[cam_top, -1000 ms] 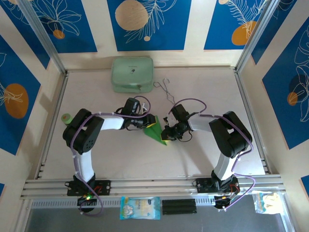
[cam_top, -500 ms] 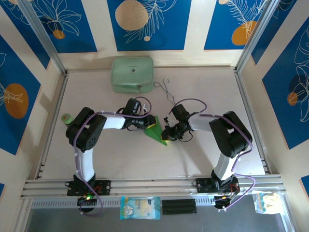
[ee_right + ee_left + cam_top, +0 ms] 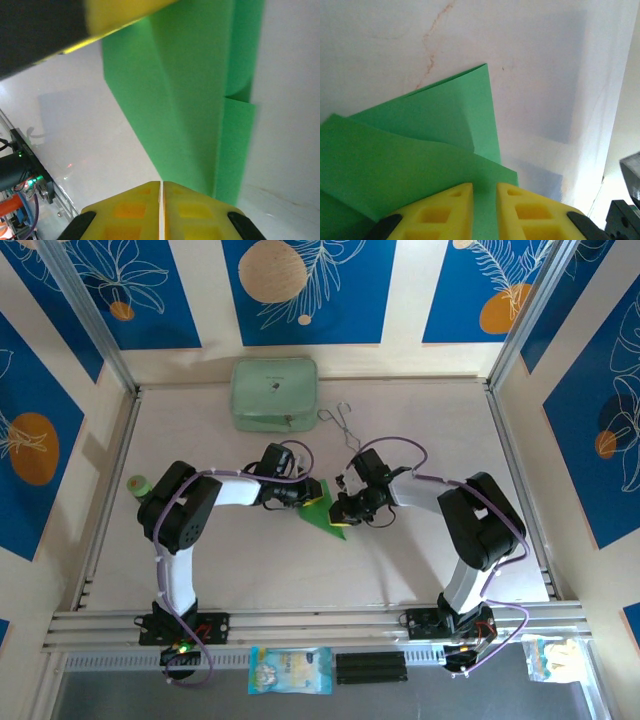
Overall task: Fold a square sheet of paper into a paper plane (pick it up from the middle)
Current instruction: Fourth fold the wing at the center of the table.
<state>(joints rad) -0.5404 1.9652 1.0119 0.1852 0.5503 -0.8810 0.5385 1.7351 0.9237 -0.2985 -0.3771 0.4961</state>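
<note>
The bright green paper (image 3: 322, 510) lies on the table between the two grippers, folded into a pointed wedge with its tip toward me. In the left wrist view the paper (image 3: 420, 150) shows overlapping folded layers. My left gripper (image 3: 303, 496) rests on its left side, and its yellow fingers (image 3: 484, 189) stand slightly apart over the sheet. My right gripper (image 3: 345, 508) is at the paper's right edge near the tip. In the right wrist view the right gripper (image 3: 161, 184) has its fingertips almost together at the edge of the paper (image 3: 190, 100).
A pale mint case (image 3: 274, 393) sits at the back, with thin wire tongs (image 3: 345, 425) to its right. A small green object (image 3: 138, 483) lies at the left rail. Snack packets (image 3: 290, 670) lie below the front rail.
My right gripper has shifted a little up and left, closer to the left gripper, and the paper has stayed in place. The left gripper has held its place.
</note>
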